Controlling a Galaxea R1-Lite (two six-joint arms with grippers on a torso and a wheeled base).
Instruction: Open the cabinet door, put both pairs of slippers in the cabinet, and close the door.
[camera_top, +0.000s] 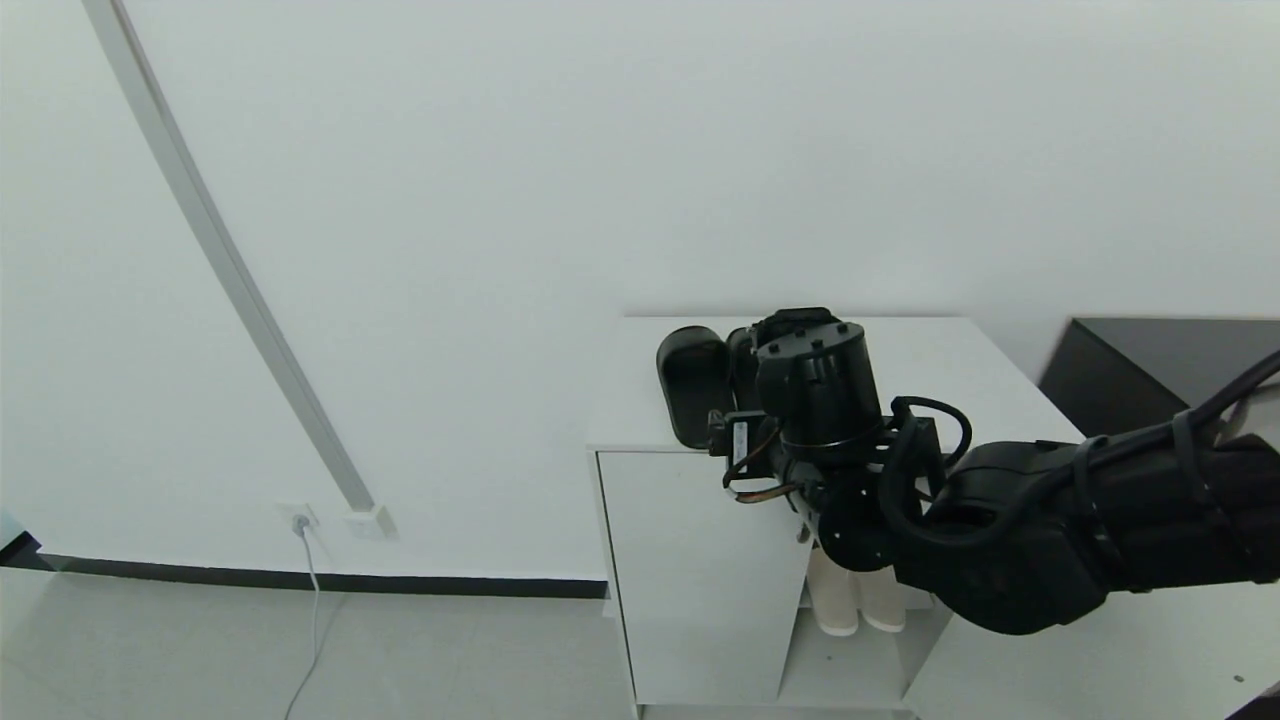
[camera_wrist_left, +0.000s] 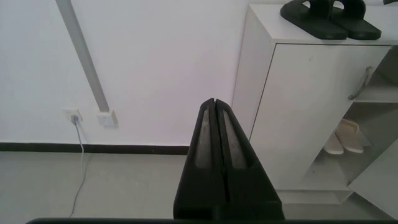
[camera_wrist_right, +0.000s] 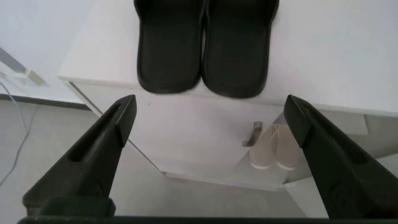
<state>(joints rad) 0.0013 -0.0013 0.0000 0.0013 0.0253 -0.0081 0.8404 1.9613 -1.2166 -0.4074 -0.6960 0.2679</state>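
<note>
While the right gripper (camera_wrist_right: 209, 106) hangs over the front edge of the cabinet (camera_top: 690, 580), its jaws stand wide apart and hold nothing. The black slippers (camera_wrist_right: 202, 50) lie side by side on the cabinet top, touching each other, with their rounded ends near the front edge just past the jaw tips. The pale slippers (camera_top: 855, 600) are already on a shelf inside, by the open door (camera_wrist_left: 380, 183). The other panel is closed, with a handle (camera_wrist_right: 255, 134) at its inner edge. The left gripper (camera_wrist_left: 214, 107) is low, off to the cabinet's left side, with its jaws pressed together and empty.

Judgement: the step in hand is the pick of the black pair. One pair is stowed, one is left to go, and the door gets closed after that.

Risks from here:
- The pair is only laid together. A pinch that closes off-centre or catches one sole would likely leave the other behind or drag it off the top.
- The ends sit close to the edge, so a nudge on approach could push a slipper over to the floor.
- On the way down to the shelf the arm passes near the open door. A brush could swing it or knock the pale pair.
</note>
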